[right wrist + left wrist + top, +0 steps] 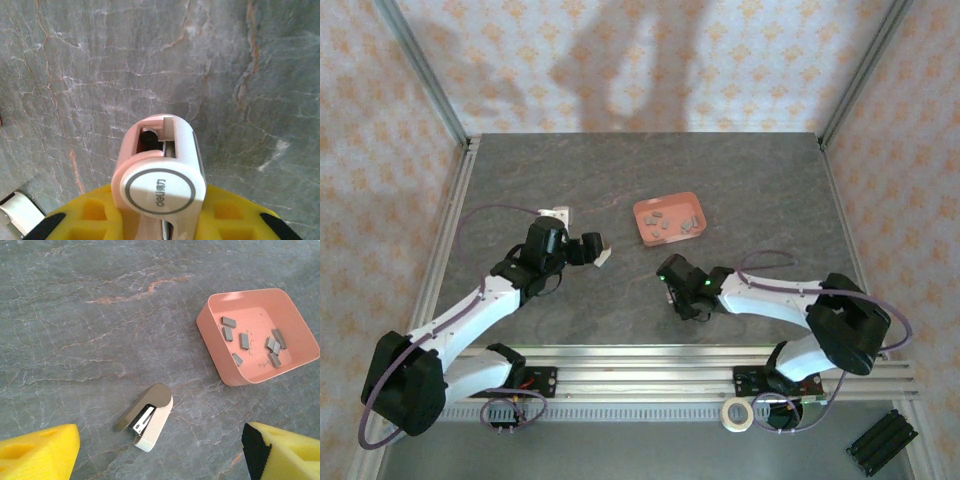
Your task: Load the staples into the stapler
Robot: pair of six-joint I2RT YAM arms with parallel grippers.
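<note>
**Top external:** The left gripper (592, 250) is seen low over the grey table (520, 180), with a beige piece (603, 257) just beside its tip. The staples (670, 222) are gathered in the pink tray (642, 225). The right gripper (678, 290) is angled down nearby.

**Left wrist:** The left gripper (160, 445) is shown with jaws spread wide. The beige piece (148, 419), silvery inside, is left ungripped on the table (75, 315). Staples (244, 340) are scattered in the tray (215, 345).

**Right wrist:** The pale pink and white stapler (160, 165) is clamped by the right gripper (160, 220).
</note>
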